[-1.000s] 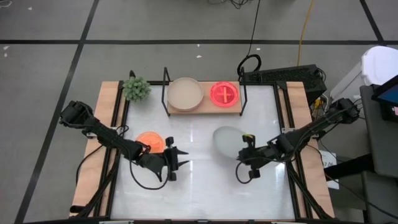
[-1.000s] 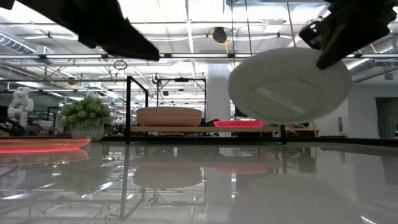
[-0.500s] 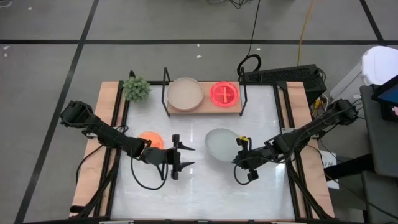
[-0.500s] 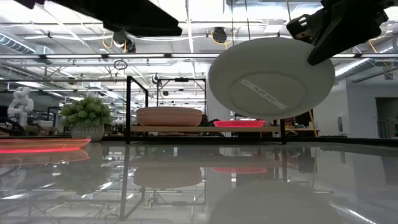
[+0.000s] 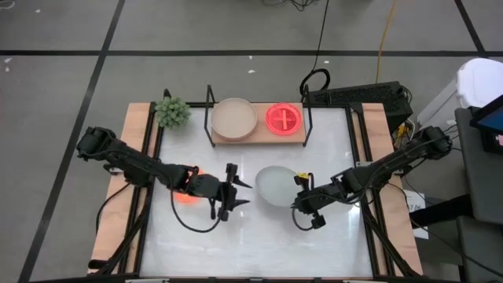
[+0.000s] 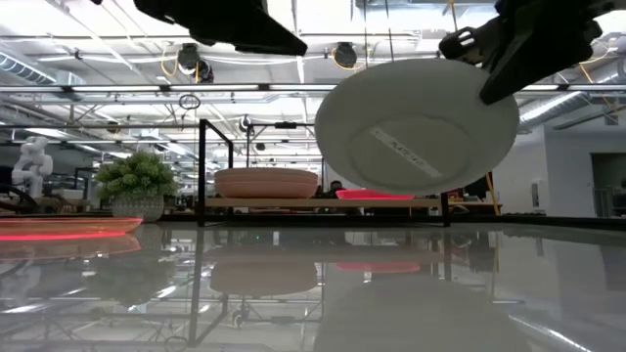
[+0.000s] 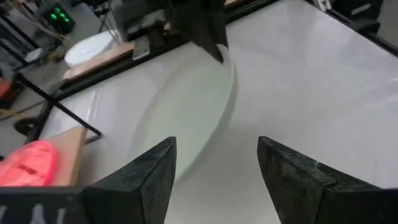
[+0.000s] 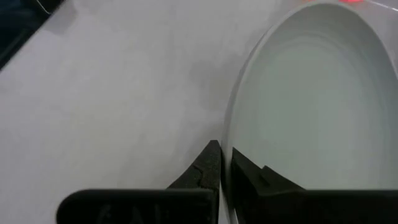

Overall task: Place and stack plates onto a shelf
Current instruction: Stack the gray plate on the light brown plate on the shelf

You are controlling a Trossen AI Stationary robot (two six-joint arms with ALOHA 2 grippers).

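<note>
Right gripper (image 5: 301, 198) pinched the pale grey plate's (image 5: 274, 185) rim mid-air while the spread-fingered left gripper (image 5: 236, 192) faced it, handover likely next, then shelf (image 5: 259, 137).

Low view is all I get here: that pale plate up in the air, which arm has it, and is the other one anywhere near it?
Observer: The right gripper is shut on the pale grey plate's rim.
Operator: And the left arm?
Observer: The left gripper is open, facing the plate's opposite edge, apart from it.
Operator: What's on the shelf?
Observer: On the shelf, a beige plate sits left and a hot pink plate right.
</note>
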